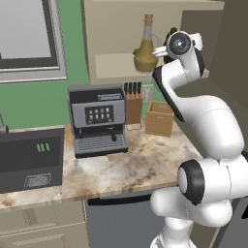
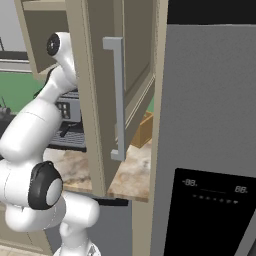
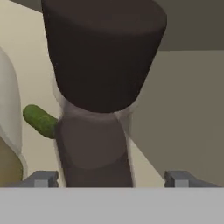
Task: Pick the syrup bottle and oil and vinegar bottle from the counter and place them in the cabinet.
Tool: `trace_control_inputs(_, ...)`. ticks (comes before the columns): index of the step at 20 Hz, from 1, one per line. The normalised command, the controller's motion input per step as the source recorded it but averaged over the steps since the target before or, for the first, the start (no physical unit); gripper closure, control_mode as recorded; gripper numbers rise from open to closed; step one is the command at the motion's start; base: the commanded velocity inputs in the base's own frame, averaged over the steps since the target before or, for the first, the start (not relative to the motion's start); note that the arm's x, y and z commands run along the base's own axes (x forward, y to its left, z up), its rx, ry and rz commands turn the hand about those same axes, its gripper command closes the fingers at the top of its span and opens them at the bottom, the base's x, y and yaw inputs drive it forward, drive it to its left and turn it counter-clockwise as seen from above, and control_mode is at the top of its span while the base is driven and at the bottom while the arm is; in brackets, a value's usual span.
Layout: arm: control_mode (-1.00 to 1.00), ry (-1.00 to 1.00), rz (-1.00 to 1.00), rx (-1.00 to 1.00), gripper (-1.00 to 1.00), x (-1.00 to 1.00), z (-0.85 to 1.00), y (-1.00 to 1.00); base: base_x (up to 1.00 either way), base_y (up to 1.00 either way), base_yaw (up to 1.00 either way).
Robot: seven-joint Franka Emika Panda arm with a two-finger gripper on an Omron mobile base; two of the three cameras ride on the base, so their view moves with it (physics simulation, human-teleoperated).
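Simulated kitchen, marbled counter [image 1: 126, 169], espresso machine [image 1: 97, 118], knife block [image 1: 133, 104], wall cabinet [image 1: 114, 29]

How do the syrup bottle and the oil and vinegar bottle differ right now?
The syrup bottle is dark brown with a broad black cap; the oil and vinegar bottle is clear glass with an olive-yellow belly and a cork-coloured top. The syrup bottle has a narrowed waist; the oil and vinegar bottle is bulbous with a long thin neck. Both stand upright on the cabinet shelf.

The oil and vinegar bottle [image 1: 145, 54] is glossy clear glass; the table [image 1: 121, 167] looks like polished marbled stone; the syrup bottle [image 3: 97, 148] cap is matt
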Motion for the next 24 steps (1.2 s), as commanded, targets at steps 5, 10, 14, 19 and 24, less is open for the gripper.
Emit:
trace_control_inputs(5, -1.00, 0.00, 0.00, 0.00, -1.00, 0.19, -0.12, -0.29, 0.00, 0.00, 0.00)
trace_control_inputs(10, -1.00, 0.00, 0.00, 0.00, -1.00, 0.26, -0.05, -0.23, 0.00, 0.00, 0.00)
trace_control_inputs(14, -1.00, -0.02, 0.00, 0.00, -1.00, 0.04, 0.00, -0.08, 0.00, 0.00, 0.00)
trace_control_inputs(19, -1.00, -0.05, 0.00, 0.00, -1.00, 0.01, 0.00, 0.00, 0.00, 0.00, 0.00)
trace_control_inputs(24, -1.00, -0.03, 0.03, 0.00, -1.00, 0.12, 0.00, 0.00, 0.00, 0.00, 0.00)
